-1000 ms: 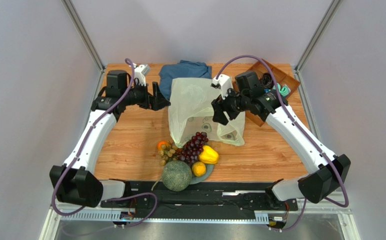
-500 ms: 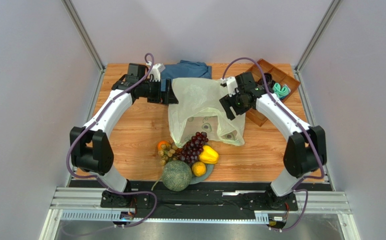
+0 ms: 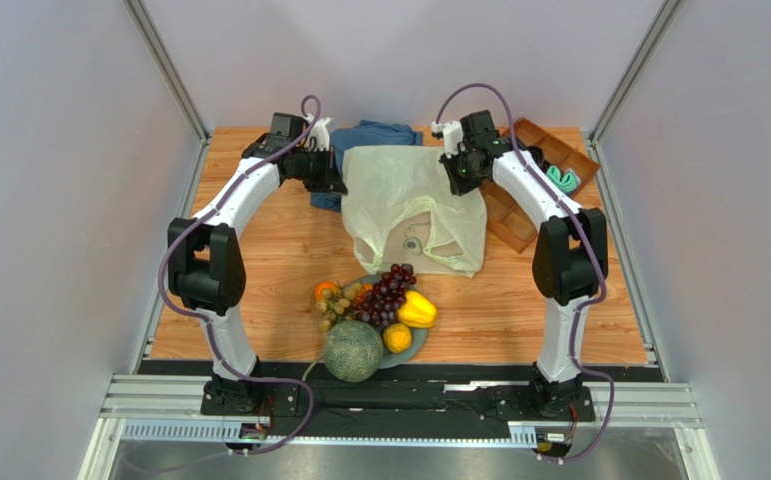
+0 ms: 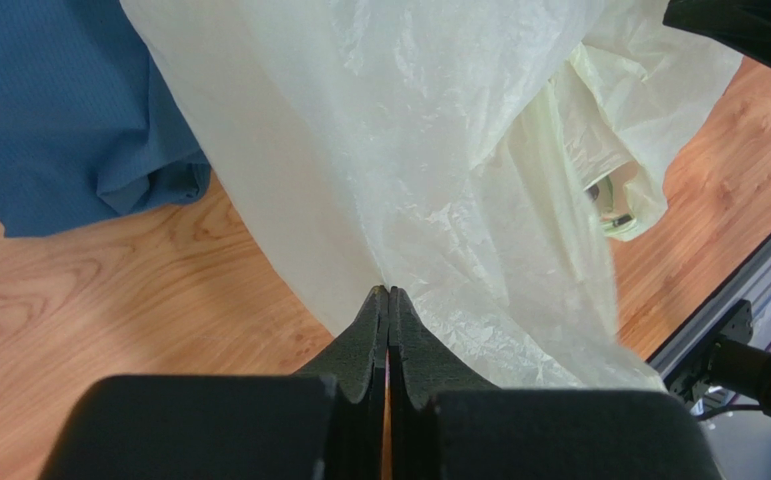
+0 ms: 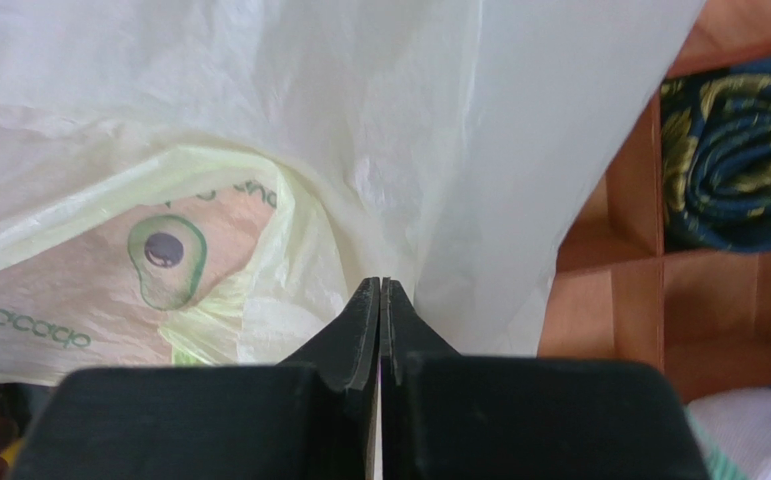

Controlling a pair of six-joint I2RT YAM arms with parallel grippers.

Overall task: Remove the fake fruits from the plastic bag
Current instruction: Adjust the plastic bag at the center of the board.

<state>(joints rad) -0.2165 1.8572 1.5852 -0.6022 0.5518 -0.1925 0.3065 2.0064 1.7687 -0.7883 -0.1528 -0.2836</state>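
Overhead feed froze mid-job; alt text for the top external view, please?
The left gripper and right gripper each pinch a far corner of the thin translucent pale yellow-green plastic bag. The fake fruits, a netted green melon, purple grapes, oranges, a yellow piece, lie heaped outside it near the arm bases.

**Plastic bag** (image 3: 414, 205): thin, translucent, pale yellow-green, avocado print; spread wide at the far centre of the worktop (image 3: 259, 270), loop handles nearest. **Fake fruits**, clustered just beside its near edge: netted green melon (image 3: 352, 351), purple grapes (image 3: 387, 292), yellow piece (image 3: 417, 310), oranges (image 3: 396, 338), tan pieces (image 3: 334, 310).
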